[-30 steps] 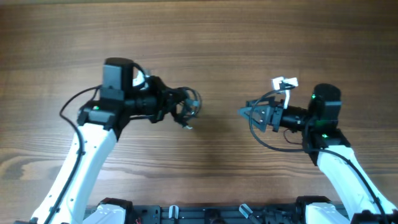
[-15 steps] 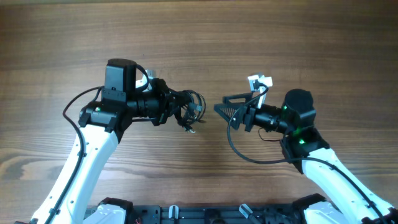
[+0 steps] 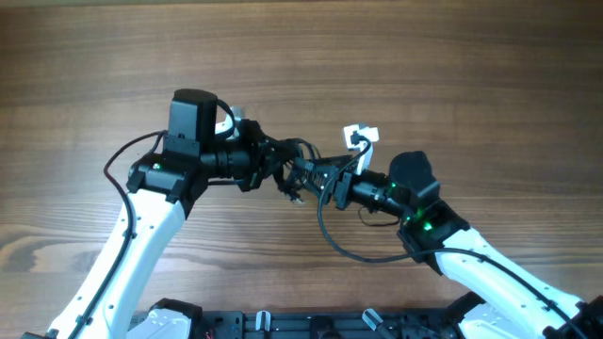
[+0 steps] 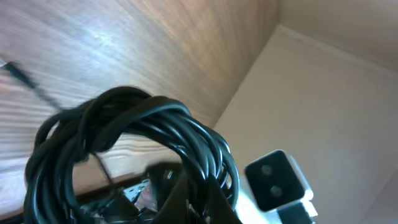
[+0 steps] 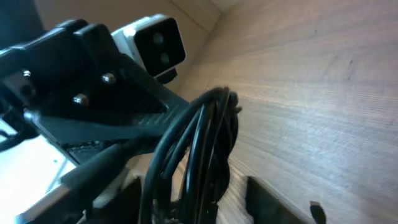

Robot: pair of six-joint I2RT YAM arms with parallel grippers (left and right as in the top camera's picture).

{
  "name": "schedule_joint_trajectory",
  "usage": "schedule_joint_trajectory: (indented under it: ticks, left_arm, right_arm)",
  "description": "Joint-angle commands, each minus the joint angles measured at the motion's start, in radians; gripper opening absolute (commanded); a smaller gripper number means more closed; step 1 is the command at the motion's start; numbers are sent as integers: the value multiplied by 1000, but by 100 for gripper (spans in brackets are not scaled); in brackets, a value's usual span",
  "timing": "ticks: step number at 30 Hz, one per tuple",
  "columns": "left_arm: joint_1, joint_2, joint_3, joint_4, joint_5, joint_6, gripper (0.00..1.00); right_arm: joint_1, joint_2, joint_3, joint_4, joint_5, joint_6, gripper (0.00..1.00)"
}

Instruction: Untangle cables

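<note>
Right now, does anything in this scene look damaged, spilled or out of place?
Nothing looks damaged or spilled. The only untidy thing is the cables: they form one tangled coil, gripped by the left claw. The right claw is right at the coil.

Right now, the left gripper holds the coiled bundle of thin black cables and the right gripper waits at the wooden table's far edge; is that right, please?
No: the overhead view shows the right gripper away from any edge, right at the coiled bundle of thin black cables that the left gripper holds.
</note>
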Motion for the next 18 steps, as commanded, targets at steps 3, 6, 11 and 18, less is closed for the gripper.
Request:
schedule_joint_trajectory:
  ticks: [3,6,11,18]
  left_arm:
    - [-23,-17,4,15,29,-28,4]
    - [-6,-17,4,19,28,-20,8]
    - [86,-17,4,19,37,185,53]
    - [162,-17,4,-108,65,551,60]
  right_arm:
    - [5,22,0,5,72,18,10]
    - [5,22,0,5,71,35,4]
    - [5,22,0,19,71,80,4]
    - [-23,22,0,32,71,106,4]
